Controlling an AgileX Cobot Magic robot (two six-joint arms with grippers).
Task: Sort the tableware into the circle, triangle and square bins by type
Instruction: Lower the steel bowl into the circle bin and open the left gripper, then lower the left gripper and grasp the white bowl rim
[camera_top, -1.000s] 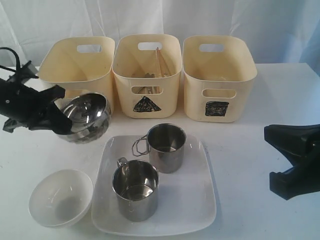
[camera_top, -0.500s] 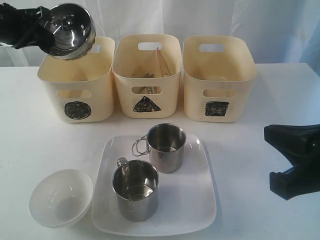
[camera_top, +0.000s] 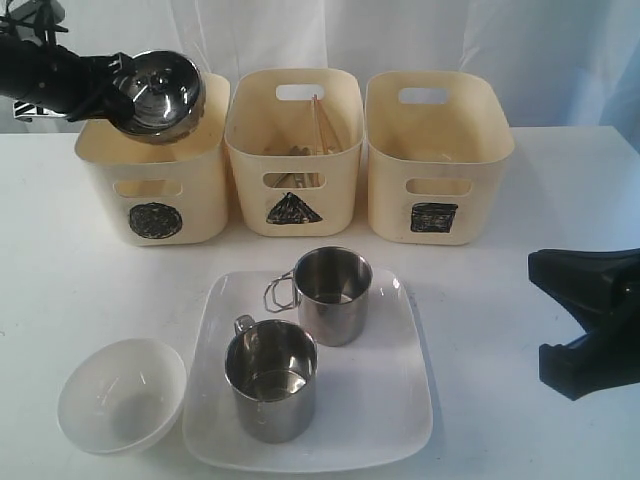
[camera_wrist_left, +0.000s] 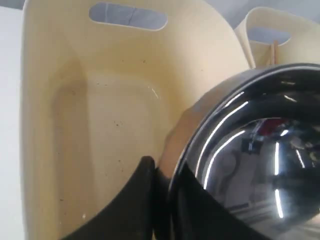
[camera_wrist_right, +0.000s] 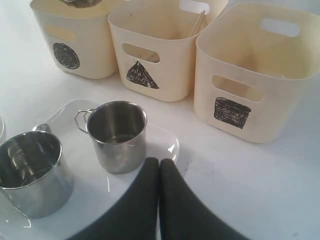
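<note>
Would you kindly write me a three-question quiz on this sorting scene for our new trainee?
1. True or false: the left gripper holds the steel bowl over the circle bin.
2. How many steel mugs stand on the square plate? A) one B) two C) three
3. Fill in: the chopsticks stand in the ____ bin.
Key: 1 true; 2 B; 3 triangle bin.
</note>
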